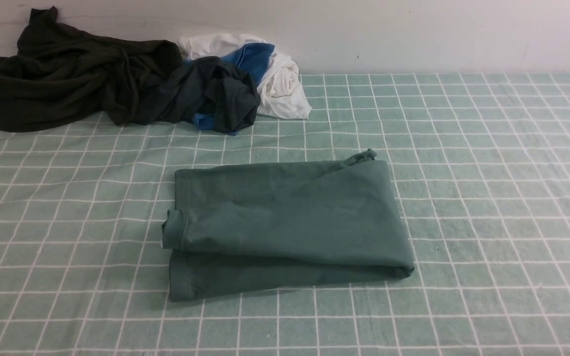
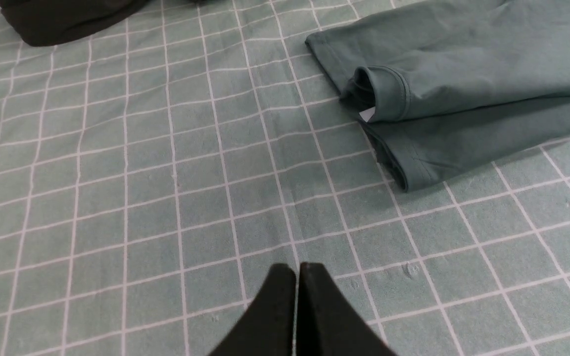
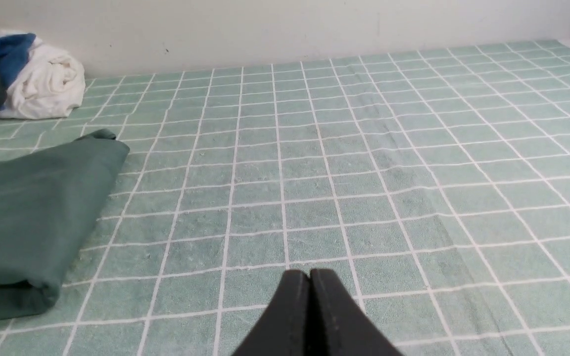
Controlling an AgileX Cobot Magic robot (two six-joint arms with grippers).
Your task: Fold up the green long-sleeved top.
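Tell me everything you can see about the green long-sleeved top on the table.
The green long-sleeved top is plain muted teal-green, soft jersey by its look. It lies folded into a flat, layered rectangle on the checked tablecloth, with a ribbed cuff showing at its left edge and a small bunch of cloth at its far right corner. Only the tablecloth touches it; neither gripper does, and the pile of other clothes lies apart.

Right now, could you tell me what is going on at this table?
Nothing is being handled. The green long-sleeved top lies folded into a compact rectangle on the checked tablecloth. The left gripper and right gripper are both shut and empty, hovering over bare cloth beside it. A pile of dark, blue and white garments sits by the wall.
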